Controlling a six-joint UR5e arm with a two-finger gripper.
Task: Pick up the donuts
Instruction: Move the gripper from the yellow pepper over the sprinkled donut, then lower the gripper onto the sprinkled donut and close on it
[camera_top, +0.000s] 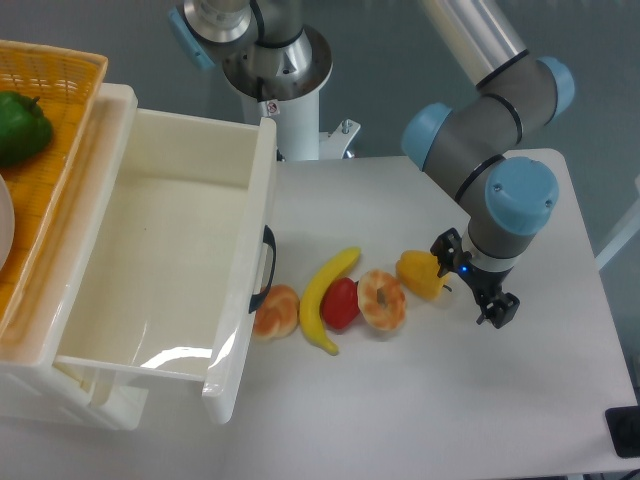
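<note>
A: Where are the two orange-tan, cream-glazed toy donuts?
B: One (277, 311) sits against the white plastic bin (160, 270), the other (382, 300) between the red pepper (341, 302) and yellow bell pepper (421, 274).
A: And the black two-finger gripper (478, 285)?
B: Beside the yellow pepper; its fingers are apart

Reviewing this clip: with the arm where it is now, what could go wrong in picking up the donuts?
The right donut touches the red pepper and sits close to the yellow pepper, so closing fingers may catch or push those instead. The left donut lies against the drawer front, leaving little room. The gripper is beside the yellow pepper, a likely mistaken grab.
</note>
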